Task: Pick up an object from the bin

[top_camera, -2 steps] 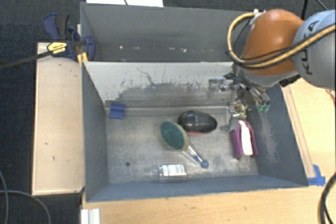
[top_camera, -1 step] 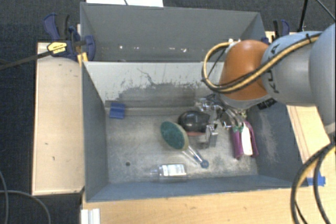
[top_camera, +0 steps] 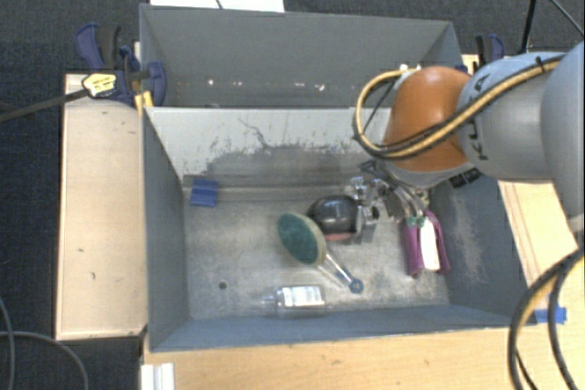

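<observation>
Gripper [top_camera: 370, 210] down low, beside the dark rounded lump [top_camera: 332, 213] mid-bin, likely set for a grab; spread or pressed, can't tell

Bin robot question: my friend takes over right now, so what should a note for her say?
Gripper: down in the grey bin, right of middle, at a dark roundish thing; open or shut cannot be told.
Nearby: a green round brush to its left, a purple and white thing to its right.
Further off: a blue block at the back left, a small clear bottle by the front wall.
Done: nothing is lifted out.
Left: grip one thing and raise it out.
</observation>
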Robot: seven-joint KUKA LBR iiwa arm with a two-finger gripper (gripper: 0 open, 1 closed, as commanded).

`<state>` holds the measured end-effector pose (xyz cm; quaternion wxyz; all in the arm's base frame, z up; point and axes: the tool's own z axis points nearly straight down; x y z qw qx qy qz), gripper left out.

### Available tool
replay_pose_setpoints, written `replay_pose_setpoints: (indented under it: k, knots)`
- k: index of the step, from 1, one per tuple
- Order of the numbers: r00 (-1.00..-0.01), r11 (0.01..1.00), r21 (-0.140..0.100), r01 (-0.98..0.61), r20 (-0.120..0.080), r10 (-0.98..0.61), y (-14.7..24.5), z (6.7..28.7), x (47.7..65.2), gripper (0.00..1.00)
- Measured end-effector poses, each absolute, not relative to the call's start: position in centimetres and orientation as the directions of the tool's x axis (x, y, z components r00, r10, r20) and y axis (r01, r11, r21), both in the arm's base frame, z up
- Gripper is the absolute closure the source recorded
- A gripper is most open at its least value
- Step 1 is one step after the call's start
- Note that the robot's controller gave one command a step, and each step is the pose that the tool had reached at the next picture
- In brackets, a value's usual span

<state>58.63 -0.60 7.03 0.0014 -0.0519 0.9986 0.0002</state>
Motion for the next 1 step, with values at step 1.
replay_pose_setpoints:
  k: [1]
  knots:
    - [-0.994,0.994,-0.001,-0.108,-0.009,-0.108,0.13,22.67,55.33,1.0]
